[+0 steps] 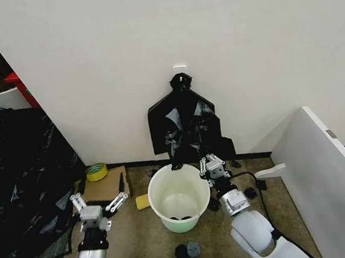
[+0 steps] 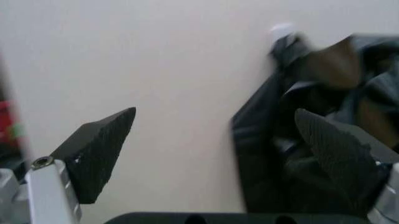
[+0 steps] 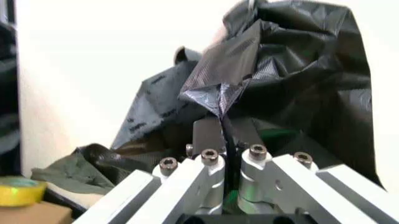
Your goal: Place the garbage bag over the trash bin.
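Garbage bag (image 1: 187,124) hangs from wall hook above trash bin (image 1: 179,198). Right gripper (image 1: 212,166) at bin's rim, jaws pinched on bag film to draw it down. Left gripper (image 1: 98,203) beside bin, spread wide, empty, moving toward the bag.

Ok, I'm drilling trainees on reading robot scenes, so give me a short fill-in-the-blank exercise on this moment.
1. The garbage bag hangs from a hook on the ____.
2. The right pincer is shut on a fold of the garbage bag beside the ____ of the trash bin.
3. The left pincer is ____, holding nothing.
4. The roll of yellow tape lies on a piece of ____.

Missing words: wall; rim; open; cardboard
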You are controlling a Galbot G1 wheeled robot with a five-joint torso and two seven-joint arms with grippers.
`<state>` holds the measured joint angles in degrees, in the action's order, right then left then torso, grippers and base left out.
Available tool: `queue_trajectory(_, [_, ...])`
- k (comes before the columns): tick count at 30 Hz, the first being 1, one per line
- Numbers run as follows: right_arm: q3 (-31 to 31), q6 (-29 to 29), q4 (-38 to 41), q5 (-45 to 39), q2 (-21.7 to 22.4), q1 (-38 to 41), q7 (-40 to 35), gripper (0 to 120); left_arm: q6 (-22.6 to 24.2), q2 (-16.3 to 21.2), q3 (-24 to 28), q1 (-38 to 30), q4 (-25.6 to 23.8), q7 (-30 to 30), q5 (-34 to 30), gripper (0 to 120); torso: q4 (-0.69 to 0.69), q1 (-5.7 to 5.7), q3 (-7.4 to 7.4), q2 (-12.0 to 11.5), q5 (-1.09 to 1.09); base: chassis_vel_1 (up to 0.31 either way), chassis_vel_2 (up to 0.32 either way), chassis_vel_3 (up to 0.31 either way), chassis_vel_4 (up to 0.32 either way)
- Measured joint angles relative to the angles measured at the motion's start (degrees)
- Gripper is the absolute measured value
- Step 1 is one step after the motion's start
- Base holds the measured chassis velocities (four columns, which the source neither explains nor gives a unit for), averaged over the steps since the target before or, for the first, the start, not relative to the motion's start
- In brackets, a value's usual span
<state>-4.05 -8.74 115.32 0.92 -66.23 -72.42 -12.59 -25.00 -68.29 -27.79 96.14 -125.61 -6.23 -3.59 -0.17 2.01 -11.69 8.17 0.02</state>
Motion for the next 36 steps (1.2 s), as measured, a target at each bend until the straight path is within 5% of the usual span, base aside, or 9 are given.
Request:
queue_trajectory(5, [3.0,-0.6,0.3,0.9,0.2,1.9,1.4,0,2.4,9.0,2.1,-9.2,3.0,2.1,-3.6,100,0.05,0.0,-0.01,0.0,0.02,0.0,0.0,0.0,0.0])
queue_trajectory(12, [3.5,-0.8,-0.4,1.9,0.0,2.0,1.8,0,5.7,14.8,8.5,-20.2,9.0,2.8,-5.3,100,0.04,0.01,-0.01,0.0,0.0,0.0,0.0,0.0,0.0])
queue_trajectory(25, [1.9,-0.7,-0.5,2.7,-0.1,1.8,1.7,0,6.8,19.5,25.6,-40.8,17.3,6.6,-9.6,100,0.01,0.01,-0.01,0.0,0.01,0.0,0.0,0.0,0.0])
queue_trajectory(36, [1.3,-0.7,-0.6,2.6,-0.3,1.9,1.4,0,6.4,20.4,30.6,-46.5,22.2,9.8,-8.2,97,0.03,0.01,-0.01,0.0,0.0,0.0,0.0,0.0,0.0])
